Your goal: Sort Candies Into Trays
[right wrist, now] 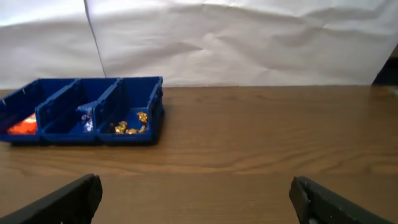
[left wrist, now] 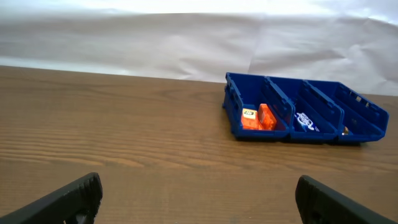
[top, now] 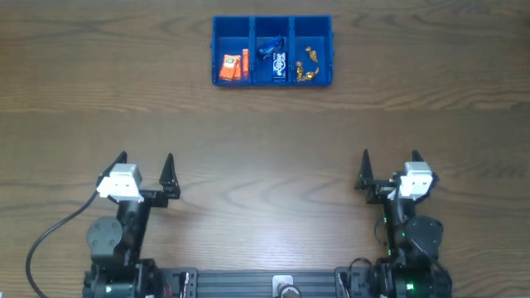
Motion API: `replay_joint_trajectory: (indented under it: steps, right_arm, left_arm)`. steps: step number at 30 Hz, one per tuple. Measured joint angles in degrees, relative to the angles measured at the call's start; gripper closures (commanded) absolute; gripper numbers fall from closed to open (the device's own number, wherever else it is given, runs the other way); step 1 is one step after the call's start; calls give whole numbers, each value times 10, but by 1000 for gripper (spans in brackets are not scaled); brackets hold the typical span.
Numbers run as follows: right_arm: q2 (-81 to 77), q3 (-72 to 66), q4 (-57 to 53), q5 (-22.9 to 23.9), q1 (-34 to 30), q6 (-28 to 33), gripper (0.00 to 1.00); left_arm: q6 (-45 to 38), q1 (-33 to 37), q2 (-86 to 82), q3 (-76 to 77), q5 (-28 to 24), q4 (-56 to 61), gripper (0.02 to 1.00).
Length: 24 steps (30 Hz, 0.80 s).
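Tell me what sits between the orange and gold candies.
Blue candies, in the tray's middle compartment; the top view shows it.

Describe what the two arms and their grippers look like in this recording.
Both arms are black with rounded joint housings. The left gripper and right gripper each have two black, pointed fingers and a white block at the wrist. A black cable loops off the left arm's wrist. Green lights glow on the right arm.

Blue tray (top: 252, 33) holds orange candies (top: 233, 68), blue candies (top: 272, 51), gold candies (top: 305, 66) (brown wood-grain table (top: 265, 165))
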<state>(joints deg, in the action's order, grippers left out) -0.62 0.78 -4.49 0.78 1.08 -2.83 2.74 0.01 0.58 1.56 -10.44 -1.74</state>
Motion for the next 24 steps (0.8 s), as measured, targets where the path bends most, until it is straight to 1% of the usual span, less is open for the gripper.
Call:
replay_joint_trajectory:
  steps: [5, 24]
  right_arm:
    - [0, 0, 0, 0, 0, 20, 3]
    - [0, 0, -1, 0, 0, 23, 3]
  left_arm:
    - [0, 0, 0, 0, 0, 0, 20]
    - [0, 0, 0, 0, 0, 0, 20]
